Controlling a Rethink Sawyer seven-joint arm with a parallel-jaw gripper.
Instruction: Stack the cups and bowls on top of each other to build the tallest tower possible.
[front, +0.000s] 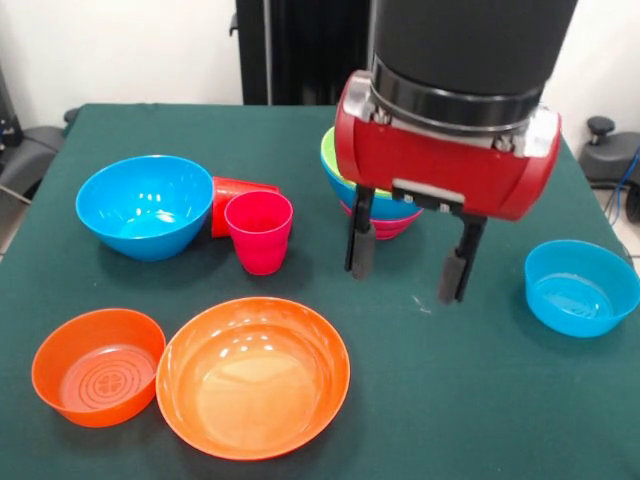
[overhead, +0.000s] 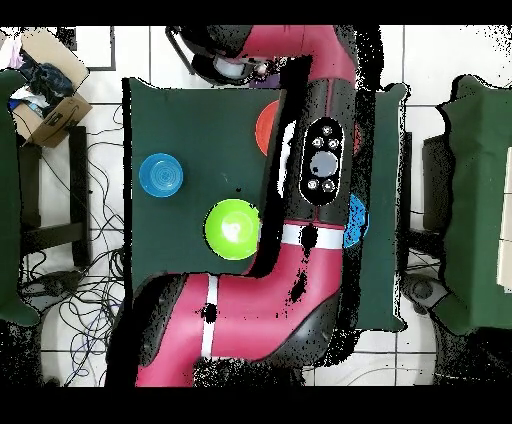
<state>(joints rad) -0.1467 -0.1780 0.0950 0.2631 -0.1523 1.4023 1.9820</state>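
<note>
My gripper (front: 408, 262) is open and empty. It hangs well above the table in front of a nested pile of bowls (front: 386, 216) with green, blue and magenta rims, partly hidden by my wrist. The pile's green bowl shows from above in the overhead view (overhead: 232, 228). The pink cup (front: 260, 232) stands upright left of the gripper. The red-orange cup (front: 238, 190) lies on its side behind it. A large blue bowl (front: 145, 205) sits at the left. A large orange bowl (front: 253, 375) and a small ringed orange bowl (front: 98, 365) sit at the front. No purple bowl shows.
A light blue bowl (front: 582, 287) sits alone at the right and also shows in the overhead view (overhead: 161, 175). In the overhead view my arm (overhead: 300, 250) covers much of the green table (overhead: 190, 120). A black pedestal (front: 300, 50) stands behind the table.
</note>
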